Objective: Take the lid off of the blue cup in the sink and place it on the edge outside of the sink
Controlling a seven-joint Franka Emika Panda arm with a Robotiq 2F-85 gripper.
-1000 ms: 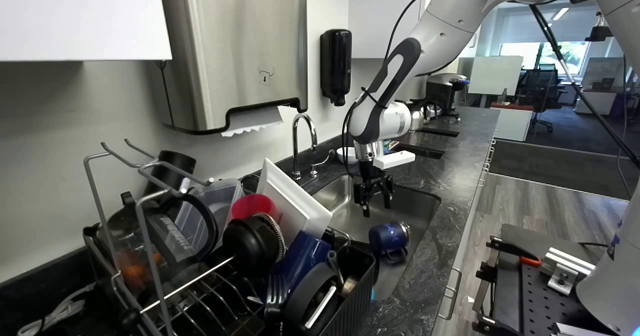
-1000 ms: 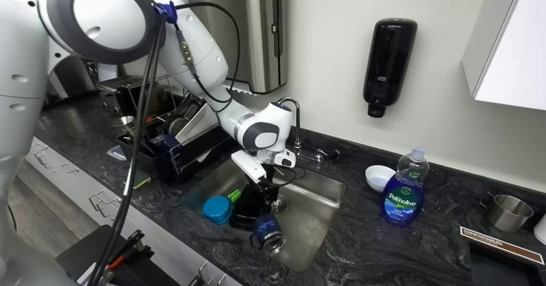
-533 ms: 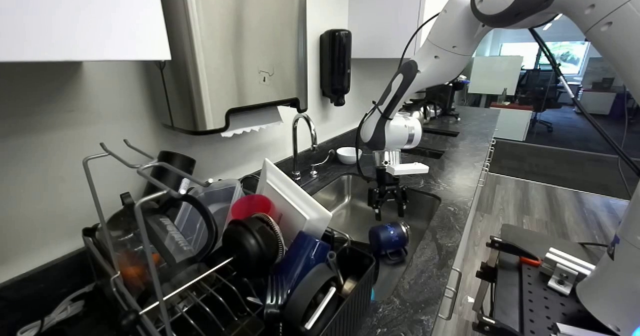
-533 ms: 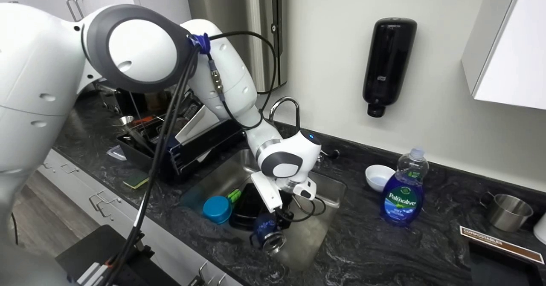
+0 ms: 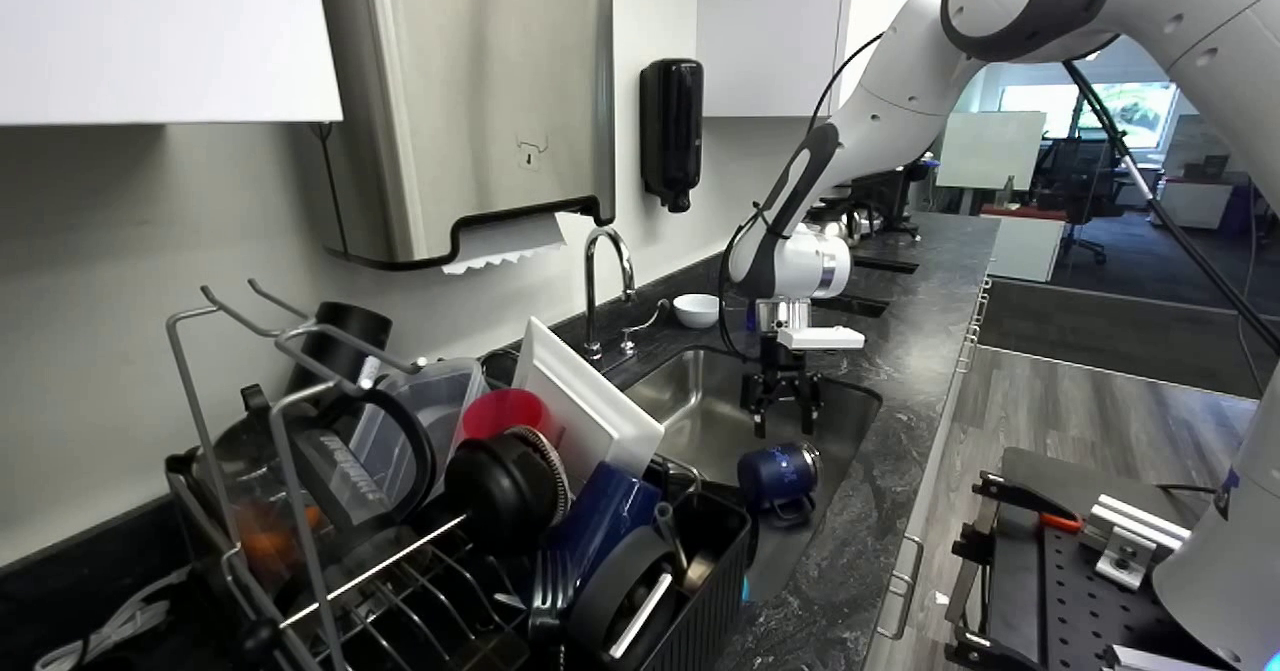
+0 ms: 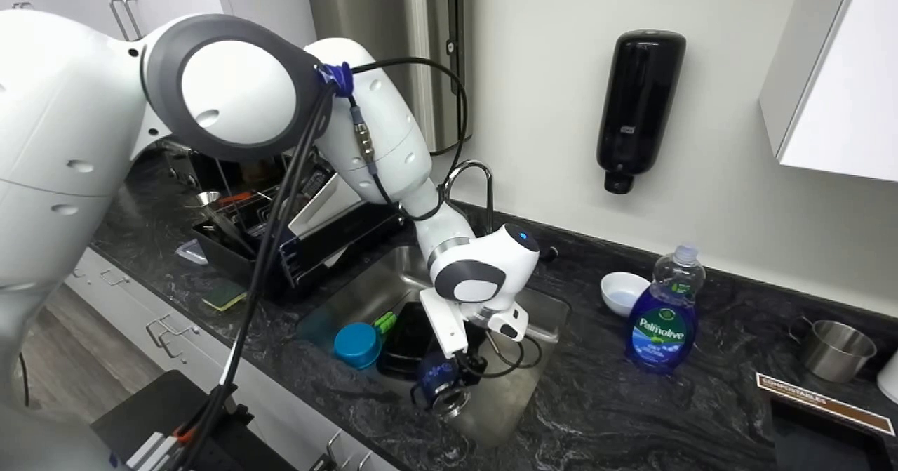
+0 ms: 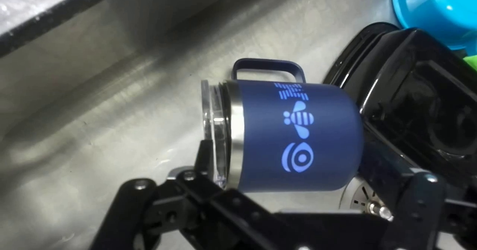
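Note:
The blue cup [image 5: 770,476] lies on its side in the steel sink [image 6: 515,387]; it also shows in the other exterior picture [image 6: 436,371]. In the wrist view the cup [image 7: 298,138] has its handle toward the top and its clear lid [image 7: 214,112] on the left end, seated on the silver rim. The lid also shows in an exterior view [image 6: 451,401]. My gripper [image 5: 784,423] is open and empty above the cup. In the wrist view its left finger overlaps the lid's lower part; contact cannot be told. The right finger is near the cup's base.
A black tray [image 7: 421,104] and a turquoise pan [image 6: 358,345] lie in the sink beside the cup. The dark counter [image 5: 860,531] borders the sink. A full dish rack [image 5: 420,551], faucet [image 5: 590,291], white bowl [image 6: 624,293] and soap bottle [image 6: 663,316] stand around it.
My gripper has moved across the sink to above the cup and slightly lower, mostly in the first half second. The cup and lid have not moved. The gripper stays open.

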